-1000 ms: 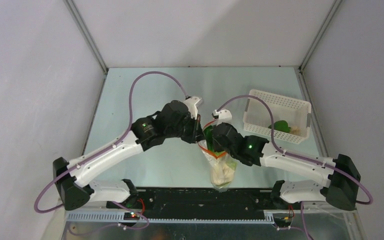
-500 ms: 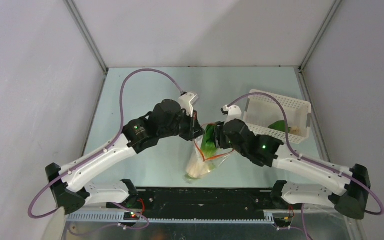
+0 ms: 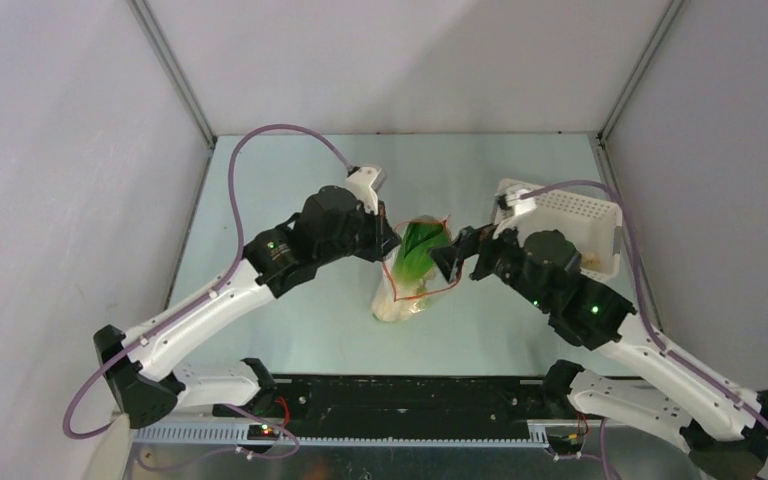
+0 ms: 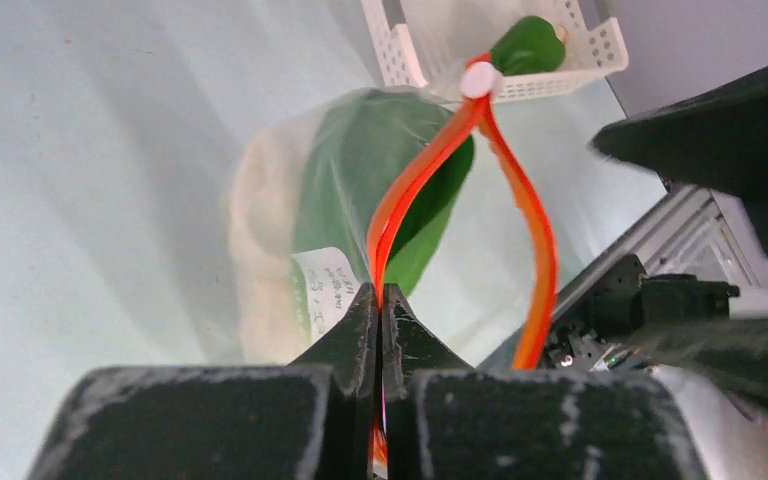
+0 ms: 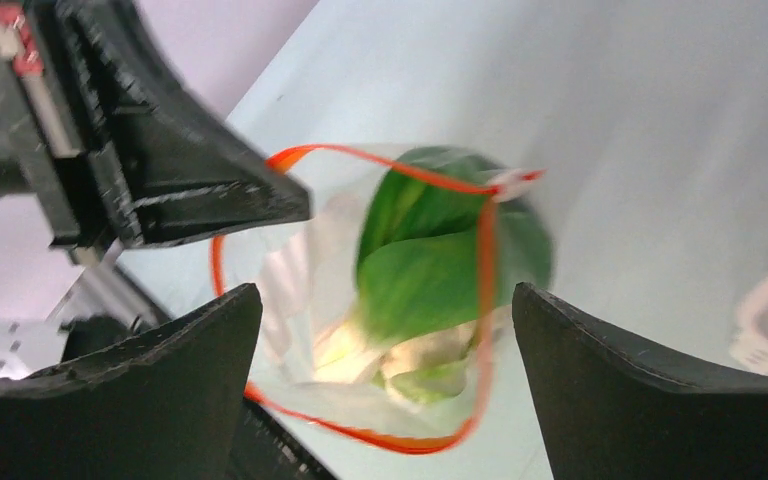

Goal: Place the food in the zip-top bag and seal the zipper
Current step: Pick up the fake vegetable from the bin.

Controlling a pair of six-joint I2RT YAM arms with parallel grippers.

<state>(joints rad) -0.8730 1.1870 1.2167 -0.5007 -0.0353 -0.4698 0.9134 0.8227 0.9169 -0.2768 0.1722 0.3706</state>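
Note:
The clear zip-top bag (image 3: pixel 407 298) hangs over the table's middle with its mouth gaping. My left gripper (image 3: pixel 388 246) is shut on the orange-red zipper (image 4: pixel 400 205) at the mouth's left edge; its white slider (image 4: pixel 478 78) sits at the far end. Inside the bag is food: a green leafy piece (image 5: pixel 430 270) above cream-white pieces (image 5: pixel 410 355). My right gripper (image 5: pixel 385 290) stands wide open just right of the bag mouth, touching nothing. In the top view the right gripper (image 3: pixel 452 262) points left at the bag.
A white perforated basket (image 3: pixel 572 203) stands at the back right, partly behind my right arm. A green piece (image 4: pixel 527 42) lies in it. The black base rail (image 3: pixel 410 395) runs along the near edge.
My right gripper has opened, let go of the bag and risen. The left gripper has carried the bag's mouth farther from the bases, still pinching the strip.

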